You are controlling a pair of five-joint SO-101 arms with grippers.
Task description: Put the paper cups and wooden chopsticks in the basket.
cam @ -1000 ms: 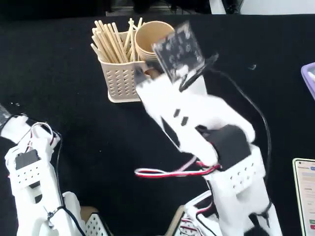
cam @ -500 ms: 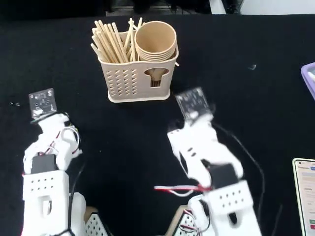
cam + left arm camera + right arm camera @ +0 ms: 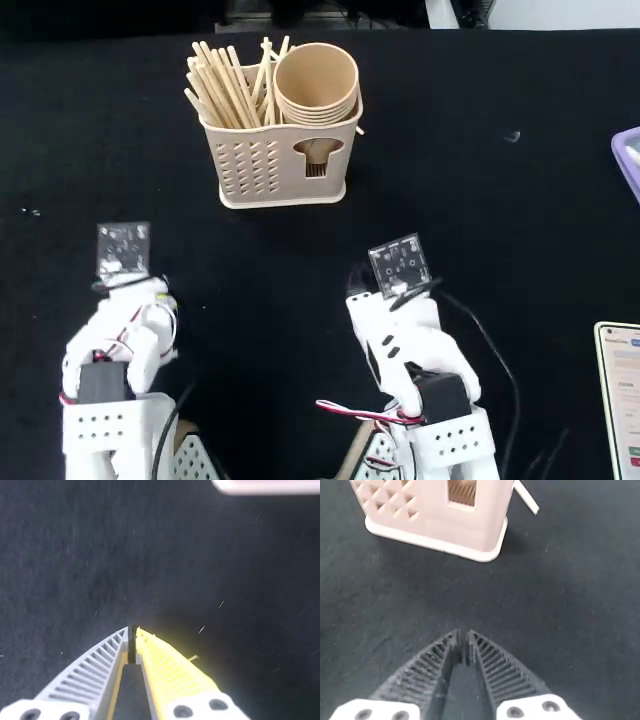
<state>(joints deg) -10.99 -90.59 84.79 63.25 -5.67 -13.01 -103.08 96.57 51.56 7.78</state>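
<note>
A beige perforated basket (image 3: 280,165) stands at the far middle of the black table. A bundle of wooden chopsticks (image 3: 225,85) leans in its left half, and stacked paper cups (image 3: 316,80) sit in its right half. My left gripper (image 3: 132,630) is shut with nothing in it, low over bare black cloth, with the basket's base edge (image 3: 265,486) far ahead. My right gripper (image 3: 462,634) is also shut with nothing in it, a short way in front of the basket (image 3: 435,520). One chopstick tip (image 3: 526,498) sticks out past the basket's side.
Both arms are folded back near the table's front, the left arm (image 3: 115,340) and the right arm (image 3: 410,340). A purple object (image 3: 628,160) lies at the right edge, and a white screen (image 3: 620,400) sits at the front right. Black cloth lies between arms and basket.
The right arm has drawn back from the basket to the front of the table. The left arm has shifted right and folded into a similar pose. Basket contents have not changed.
</note>
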